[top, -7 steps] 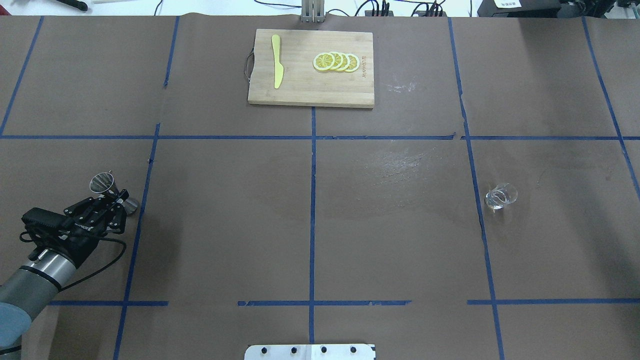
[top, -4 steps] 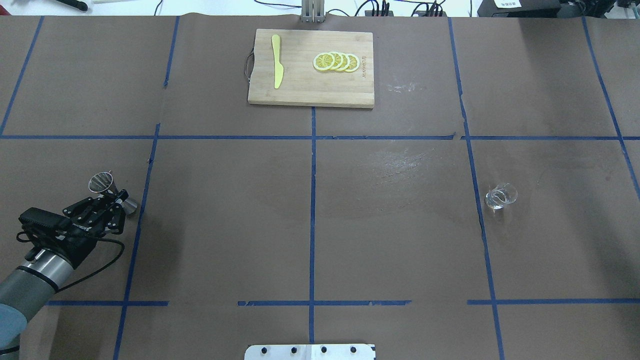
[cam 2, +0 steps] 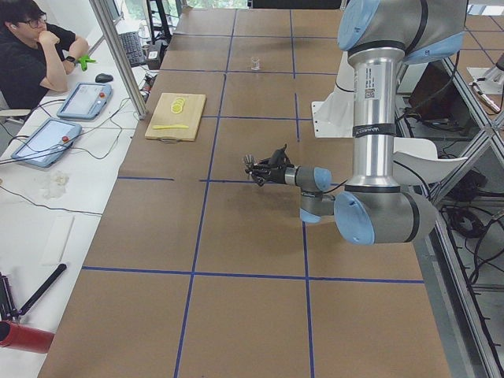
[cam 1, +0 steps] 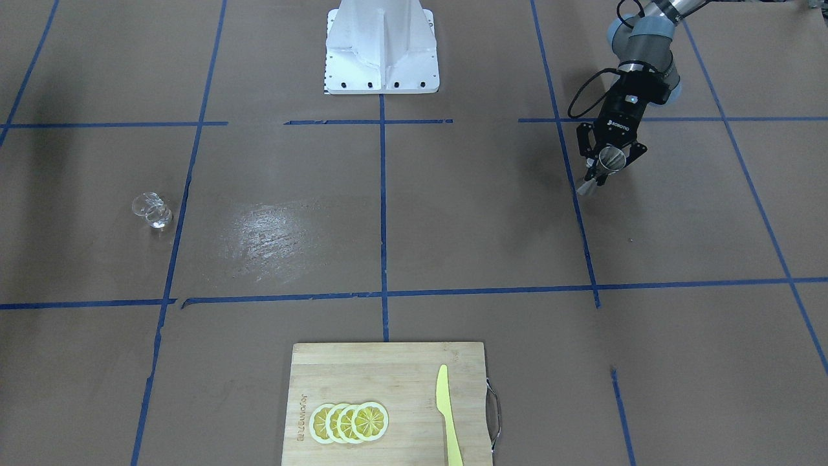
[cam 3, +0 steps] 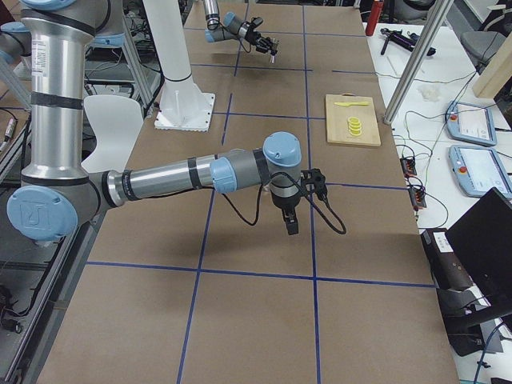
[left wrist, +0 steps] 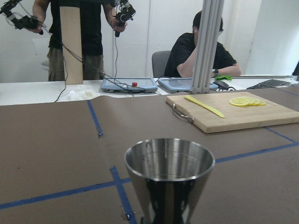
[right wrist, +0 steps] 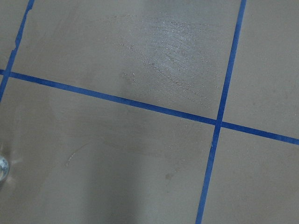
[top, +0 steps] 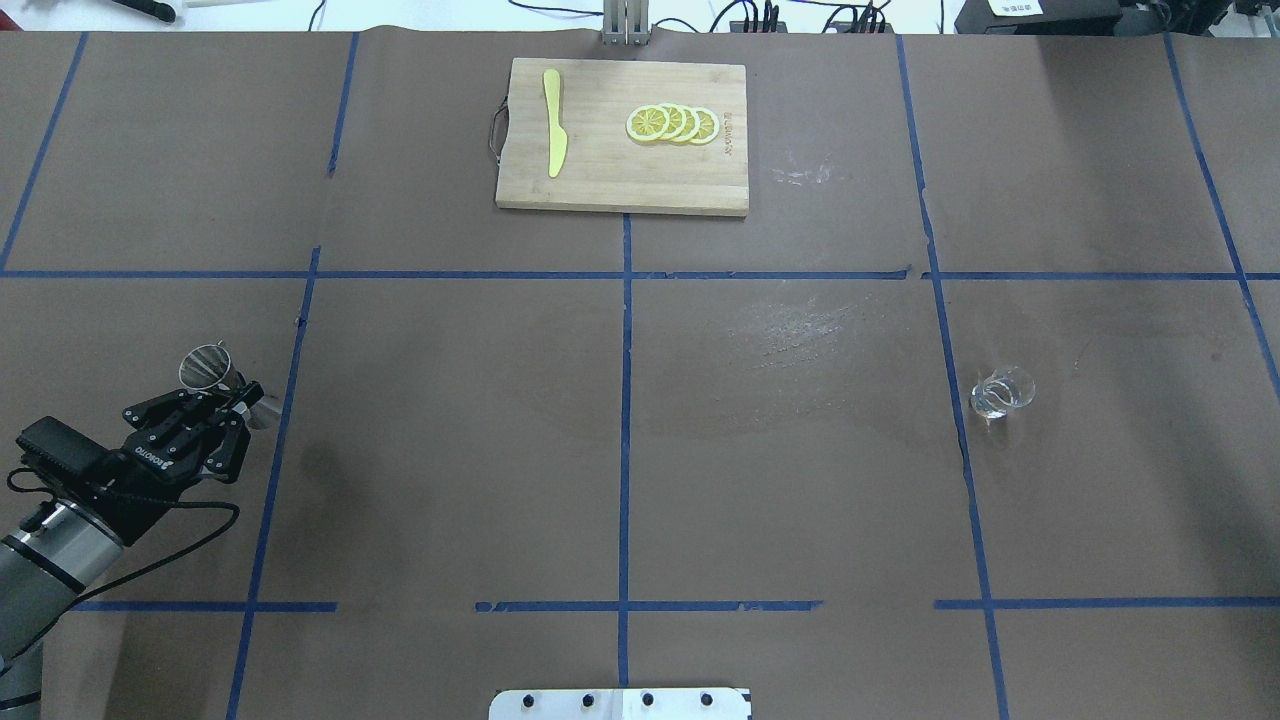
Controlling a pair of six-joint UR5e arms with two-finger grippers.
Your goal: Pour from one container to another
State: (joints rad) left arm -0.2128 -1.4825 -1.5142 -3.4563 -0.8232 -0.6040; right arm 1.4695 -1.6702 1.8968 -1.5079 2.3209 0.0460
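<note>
We see the left gripper [top: 238, 396] clamped on the narrow waist of the steel jigger [top: 206, 367], fingers pinching it from both sides. The jigger is held at the robot's left end of the table [top: 450, 420] with its open cup towards the far edge. It leans in the overhead view and the cup [left wrist: 169, 173] looks empty from the left wrist camera. Its lower cone hangs clear of the paper. The clear glass cup [top: 1001, 392] stands alone on the robot's right side, just beside a blue tape line and well apart from the jigger. The right gripper [cam 3: 290, 222] shows only in the exterior right view, pointing down over the table, open and empty. A cutting board [top: 610, 180] with lemon slices [top: 672, 123] and a yellow knife [top: 553, 125] lies at the far edge.
</note>
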